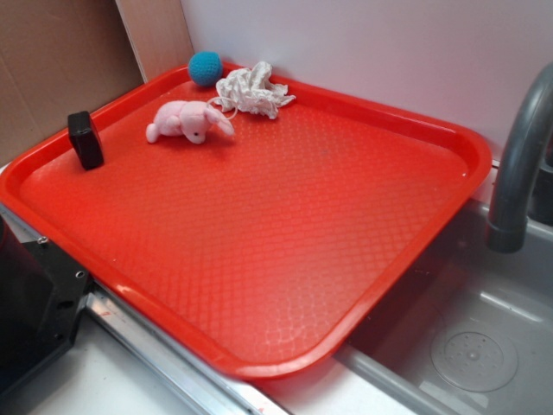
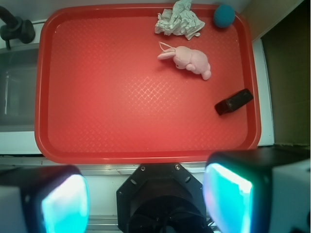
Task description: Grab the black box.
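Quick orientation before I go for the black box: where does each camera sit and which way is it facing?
Exterior: low beside the red tray, looking across it toward the wall corner; no gripper visible.
Wrist: high above, looking straight down; the gripper with open fingers fills the bottom edge.
Shared: tray, black box, pink plush, blue ball.

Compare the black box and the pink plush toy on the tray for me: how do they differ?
The black box is a plain, hard-edged matte block; the pink plush toy is soft, with floppy ears. The box is the smaller of the two. The box stands upright on its end; the toy lies flat on its side. The box sits close to the tray's rim; the toy lies further in, near the white cloth. Both rest untouched on the red tray.
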Tool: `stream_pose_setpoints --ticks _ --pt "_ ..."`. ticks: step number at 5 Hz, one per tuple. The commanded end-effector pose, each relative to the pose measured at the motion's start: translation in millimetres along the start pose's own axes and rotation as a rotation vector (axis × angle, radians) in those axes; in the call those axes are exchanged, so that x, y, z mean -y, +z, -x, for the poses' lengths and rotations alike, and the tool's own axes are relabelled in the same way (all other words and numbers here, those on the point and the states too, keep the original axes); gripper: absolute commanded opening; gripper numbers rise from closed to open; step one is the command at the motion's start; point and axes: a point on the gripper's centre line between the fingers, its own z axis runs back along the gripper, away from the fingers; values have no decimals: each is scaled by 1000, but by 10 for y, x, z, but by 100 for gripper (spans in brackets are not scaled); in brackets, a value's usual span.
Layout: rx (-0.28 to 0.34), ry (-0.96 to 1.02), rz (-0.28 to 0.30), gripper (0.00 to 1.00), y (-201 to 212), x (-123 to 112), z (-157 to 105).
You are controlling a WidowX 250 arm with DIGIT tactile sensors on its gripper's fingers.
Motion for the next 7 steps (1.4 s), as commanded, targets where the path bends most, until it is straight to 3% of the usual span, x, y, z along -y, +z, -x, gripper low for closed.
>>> stream_pose_setpoints --ticks 1,2,3,4,6,7 --pt "0 0 0 100 0 0 0" --pt "-54 99 48 100 -511 -386 -237" --pt "4 224 23 100 -717 -701 -345" --pt "14 341 9 100 -1013 -996 -494" --pt "-48 470 68 100 -1365 -1119 -769" --pt "-60 576 104 100 -1400 -1167 -742"
